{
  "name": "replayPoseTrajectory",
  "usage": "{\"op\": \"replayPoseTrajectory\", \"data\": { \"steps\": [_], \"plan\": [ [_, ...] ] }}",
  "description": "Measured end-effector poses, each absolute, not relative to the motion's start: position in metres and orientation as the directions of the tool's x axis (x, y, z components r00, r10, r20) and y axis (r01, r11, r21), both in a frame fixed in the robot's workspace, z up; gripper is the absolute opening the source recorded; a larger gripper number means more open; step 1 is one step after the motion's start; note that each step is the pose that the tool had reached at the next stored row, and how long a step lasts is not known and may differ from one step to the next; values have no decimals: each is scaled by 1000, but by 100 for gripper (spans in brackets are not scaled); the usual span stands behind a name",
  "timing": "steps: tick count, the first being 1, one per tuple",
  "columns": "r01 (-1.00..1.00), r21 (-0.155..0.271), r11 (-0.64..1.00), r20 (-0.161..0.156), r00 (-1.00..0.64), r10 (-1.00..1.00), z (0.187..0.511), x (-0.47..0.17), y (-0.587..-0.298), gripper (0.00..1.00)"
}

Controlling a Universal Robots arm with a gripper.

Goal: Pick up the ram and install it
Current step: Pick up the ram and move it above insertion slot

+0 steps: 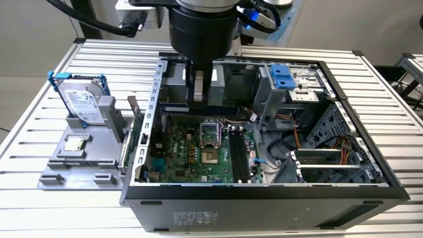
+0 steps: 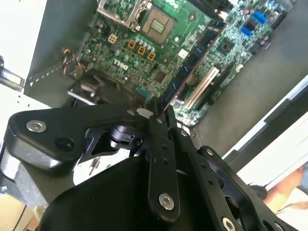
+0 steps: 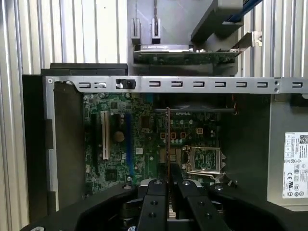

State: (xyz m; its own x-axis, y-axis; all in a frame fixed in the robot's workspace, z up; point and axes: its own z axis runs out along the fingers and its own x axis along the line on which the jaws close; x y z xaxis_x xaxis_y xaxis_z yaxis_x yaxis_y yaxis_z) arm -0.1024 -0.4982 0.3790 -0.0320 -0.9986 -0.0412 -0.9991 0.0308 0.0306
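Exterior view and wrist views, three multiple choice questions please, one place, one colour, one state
1. Where does the hard drive stand? A) on the grey fixture outside the computer case B) inside the case C) on the floor
2. What colour is its bracket? A) red B) blue C) yellow
3. What state is the tool in? A) open, empty B) shut on the hard drive C) shut on the ram
Answers: 1 A, it stands there at the exterior view's left; 2 B, blue frame; 3 C, second wrist view shows it clamping the ram.
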Motion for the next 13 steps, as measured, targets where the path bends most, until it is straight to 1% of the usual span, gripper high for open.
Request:
{"op": "replayPoseTrajectory", "data": {
  "steps": [13],
  "plan": [
    [-999,31,31,-41,-32,-999,379,-64,-498,0]
  ]
}}
